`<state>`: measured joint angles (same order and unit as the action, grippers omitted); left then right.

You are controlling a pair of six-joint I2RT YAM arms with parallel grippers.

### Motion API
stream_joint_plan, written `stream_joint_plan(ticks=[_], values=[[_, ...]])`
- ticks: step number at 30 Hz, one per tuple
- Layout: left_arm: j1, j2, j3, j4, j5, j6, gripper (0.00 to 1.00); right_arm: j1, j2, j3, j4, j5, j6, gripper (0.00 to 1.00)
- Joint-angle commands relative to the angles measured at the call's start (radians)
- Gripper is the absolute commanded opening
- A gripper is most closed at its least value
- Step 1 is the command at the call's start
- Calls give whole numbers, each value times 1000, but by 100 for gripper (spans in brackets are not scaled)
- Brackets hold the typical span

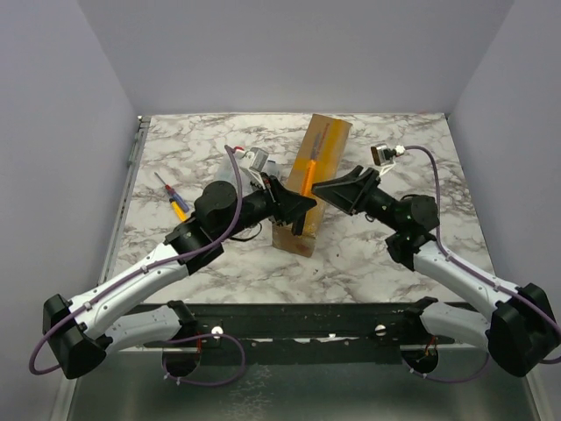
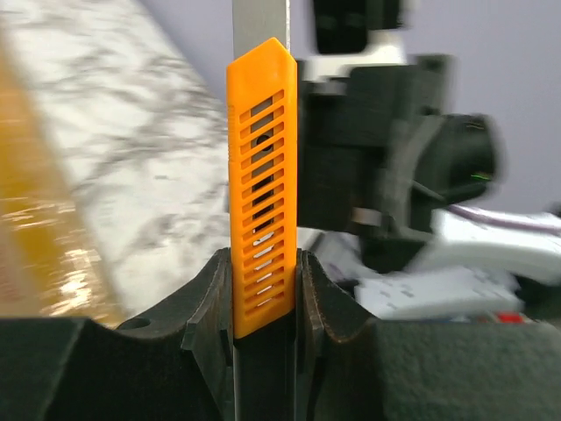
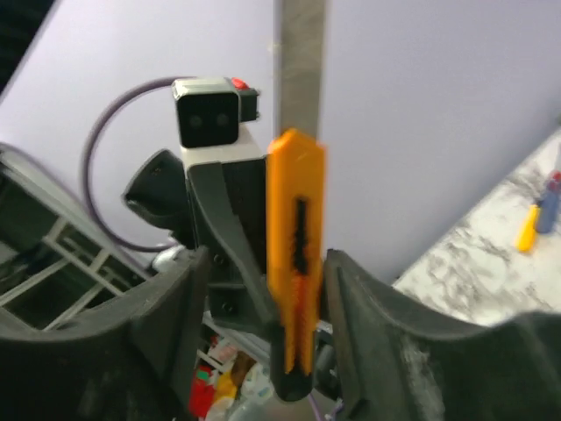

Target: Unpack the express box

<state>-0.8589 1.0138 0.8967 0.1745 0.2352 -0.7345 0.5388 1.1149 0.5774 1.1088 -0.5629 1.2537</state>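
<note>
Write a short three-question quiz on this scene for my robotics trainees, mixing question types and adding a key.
1. True or false: the left gripper is clamped on the orange utility knife.
2. What lies on the table to the left of the express box? A) screwdriver B) scissors C) tape roll
3. Fill in: on the right gripper, the jaws stand ____ around the knife.
Key: 1 true; 2 A; 3 open.
</note>
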Motion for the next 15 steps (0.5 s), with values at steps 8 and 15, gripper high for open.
stream_joint_plan(ticks=[8,15], values=[[-102,-3,81,-415,-542,184,0,86,48,302,-917,257,-336,71],[-109,7,87,-421,-537,210,0,122,160,399,-985,281,-349,63]])
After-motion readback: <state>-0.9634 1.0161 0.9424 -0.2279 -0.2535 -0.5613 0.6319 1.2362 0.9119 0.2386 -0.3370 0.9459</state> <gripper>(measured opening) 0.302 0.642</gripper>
